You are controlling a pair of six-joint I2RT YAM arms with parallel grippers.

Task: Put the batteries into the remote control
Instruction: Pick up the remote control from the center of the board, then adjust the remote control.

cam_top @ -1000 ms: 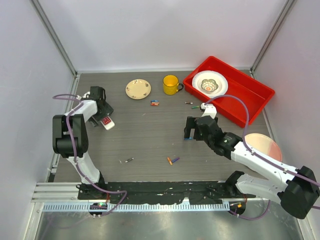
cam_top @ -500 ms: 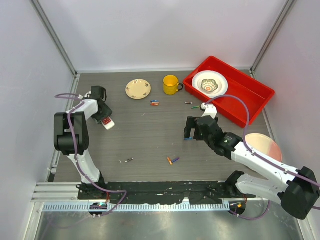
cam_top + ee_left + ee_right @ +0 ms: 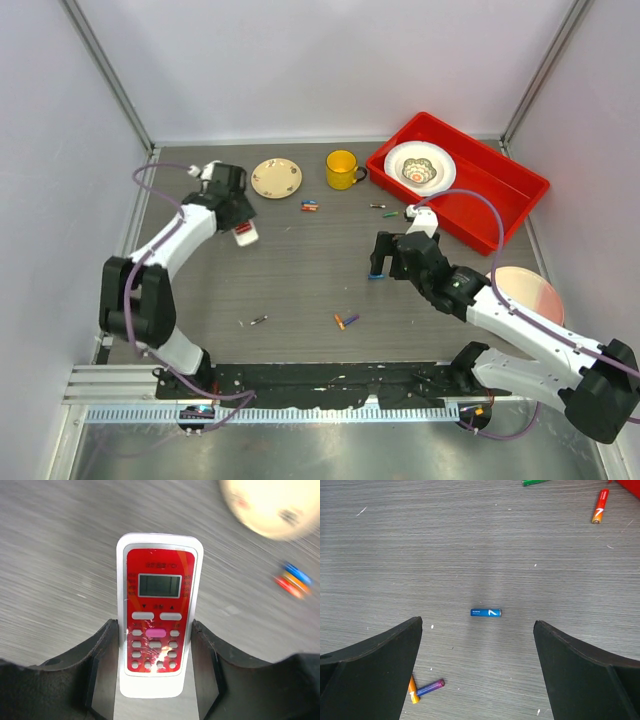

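My left gripper (image 3: pixel 238 224) is shut on the remote control (image 3: pixel 244 234), a white handset with a red button face turned up (image 3: pixel 156 615). Its fingers (image 3: pixel 107 660) press both long sides, and it hangs above the table. My right gripper (image 3: pixel 381 262) is open and empty, and hovers over a blue battery (image 3: pixel 486 612) that lies between its spread fingers (image 3: pixel 380 655). An orange and a purple battery (image 3: pixel 345 321) lie together nearer the front. Blue, orange and red batteries (image 3: pixel 310 206) lie by the mug and also show in the left wrist view (image 3: pixel 292 580).
A yellow mug (image 3: pixel 342 169) and a cream saucer (image 3: pixel 276 178) stand at the back. A red tray (image 3: pixel 505 195) holds a white bowl (image 3: pixel 420 167). A pink plate (image 3: pixel 527 292) sits on the right. More batteries lie near the tray (image 3: pixel 385 210), and a dark one lies near the front (image 3: pixel 258 320).
My left arm has carried the remote control from the table's left edge to the right, towards the saucer. The right arm has barely moved.
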